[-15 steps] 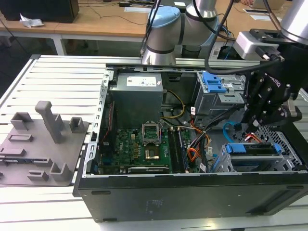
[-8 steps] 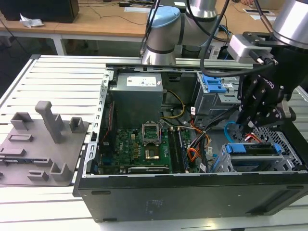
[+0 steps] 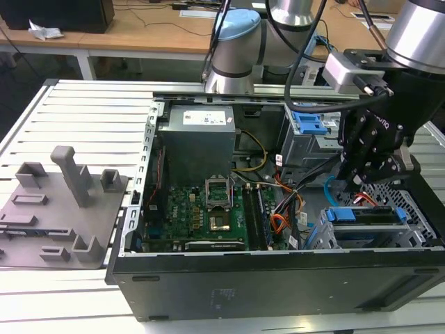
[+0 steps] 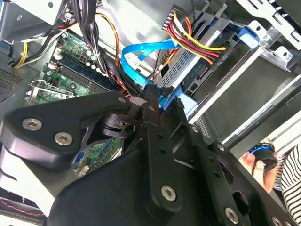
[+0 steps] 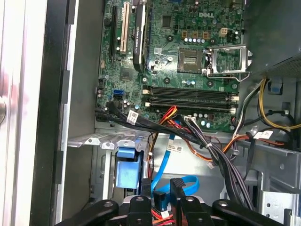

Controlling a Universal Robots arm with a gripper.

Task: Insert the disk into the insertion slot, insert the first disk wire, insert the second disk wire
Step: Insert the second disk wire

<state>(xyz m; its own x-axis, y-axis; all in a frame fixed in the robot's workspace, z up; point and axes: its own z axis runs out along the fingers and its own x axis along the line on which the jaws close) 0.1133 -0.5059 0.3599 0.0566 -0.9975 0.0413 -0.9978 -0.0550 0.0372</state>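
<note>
Black metal gripper (image 5: 161, 184) is part open around the flat blue wire (image 5: 162, 160) near perforated grey cage (image 3: 400, 197).

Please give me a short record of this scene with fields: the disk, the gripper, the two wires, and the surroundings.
disk: sits in the insertion slot, blue frame visible
gripper: part open around the plug of the blue wire, close to the disk
power wire: red, yellow and black strands; its black plug appears seated at the disk
surroundings: open computer case with motherboard; grey fixture at the exterior view's left
</note>
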